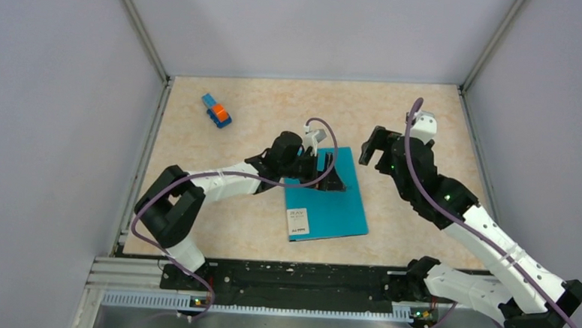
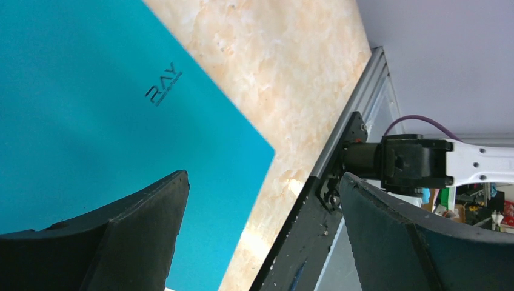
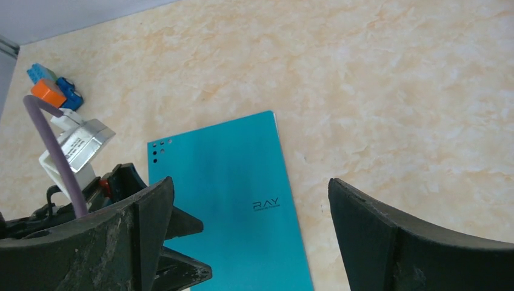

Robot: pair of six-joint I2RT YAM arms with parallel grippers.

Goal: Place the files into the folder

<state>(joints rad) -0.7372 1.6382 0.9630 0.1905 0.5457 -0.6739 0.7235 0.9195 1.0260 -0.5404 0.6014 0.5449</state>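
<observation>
Teal folder [image 1: 334, 208] lies shut and flat, mid-counter [image 1: 261, 110], on mottled beige. Overhead only: white label [image 1: 298, 221]. Wrist views only: embossed "RAY", punched corner dots [image 3: 159, 148]. Left hand [image 2: 263, 179] and right hand [image 3: 250, 182] both spread wide, empty.

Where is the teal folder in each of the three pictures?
Top external: the folder lies closed at the centre of the table.
Left wrist: the folder fills the upper left.
Right wrist: the folder sits at lower centre.
Shared landmark: the RAY logo on its cover shows in both wrist views; from above it is too small to read.
</observation>
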